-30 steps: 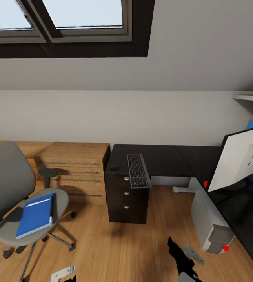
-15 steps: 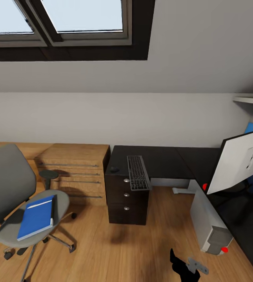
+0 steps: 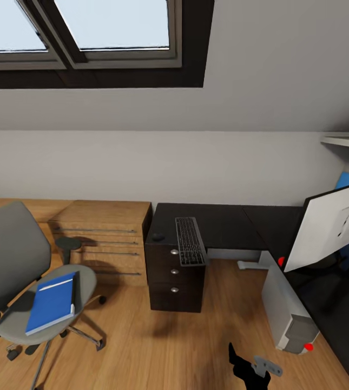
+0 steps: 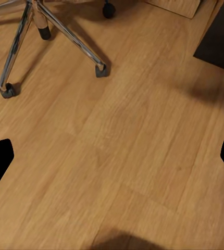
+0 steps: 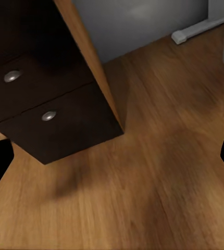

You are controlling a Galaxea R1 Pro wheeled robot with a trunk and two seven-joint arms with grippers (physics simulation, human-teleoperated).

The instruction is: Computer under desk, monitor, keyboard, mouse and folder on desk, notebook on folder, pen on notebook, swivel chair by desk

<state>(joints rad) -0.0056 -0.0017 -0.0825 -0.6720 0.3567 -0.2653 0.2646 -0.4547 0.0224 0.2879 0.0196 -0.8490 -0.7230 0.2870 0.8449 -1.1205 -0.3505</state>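
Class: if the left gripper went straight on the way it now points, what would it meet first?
Most likely the bare wood floor: the left gripper points down at open planks, with the swivel chair's castor base off to one side.

No text, label, brand, number or sign can be read anywhere; the keyboard [image 3: 189, 241] on the black drawer cabinet [image 3: 176, 273] shows rows of keys, but their legends are too small to make out
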